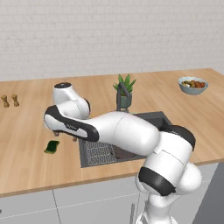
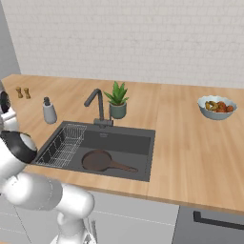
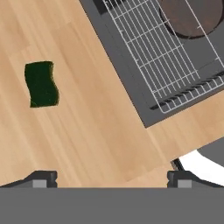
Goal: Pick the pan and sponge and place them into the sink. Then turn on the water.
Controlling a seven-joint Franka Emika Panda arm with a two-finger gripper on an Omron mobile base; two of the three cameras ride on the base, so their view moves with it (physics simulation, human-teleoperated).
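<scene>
From the hand view I see the claw [image 3: 111, 177] spread wide with nothing between its tips, hanging over bare wood of the table [image 3: 87, 131]; its two dark fingertips [image 3: 41, 178] stand far apart at the bottom of that view. The sponge [image 3: 41, 84] lies flat on the table, dark green with a wavy edge, up and to the left of the claw and well apart from it; in the left base view the sponge [image 1: 52, 147] sits just left of the sink [image 1: 151, 117], near its corner but not touching the rim. The arm [image 1: 122, 133] reaches across the front of the sink there and hides much of the basin. The pan [image 2: 97, 160] lies in the sink [image 2: 124, 143], flat on the bottom, its long handle pointing right toward the front wall; in the hand view I catch a brown round part of the pan [image 3: 192, 17] behind the wires. The wire rack [image 2: 64, 143] takes the left side of the basin, beside the pan; in the hand view the rack [image 3: 162, 57] lies above and to the right of the claw. The faucet [image 2: 96, 106] stands at the back rim; I see no stream from it. A potted plant [image 2: 117, 101] stands just right of the faucet; a soap bottle [image 2: 48, 111] stands left of the sink; a bowl of food [image 2: 217, 106] sits far right; two small shakers [image 2: 23, 92] stand at the far left.
</scene>
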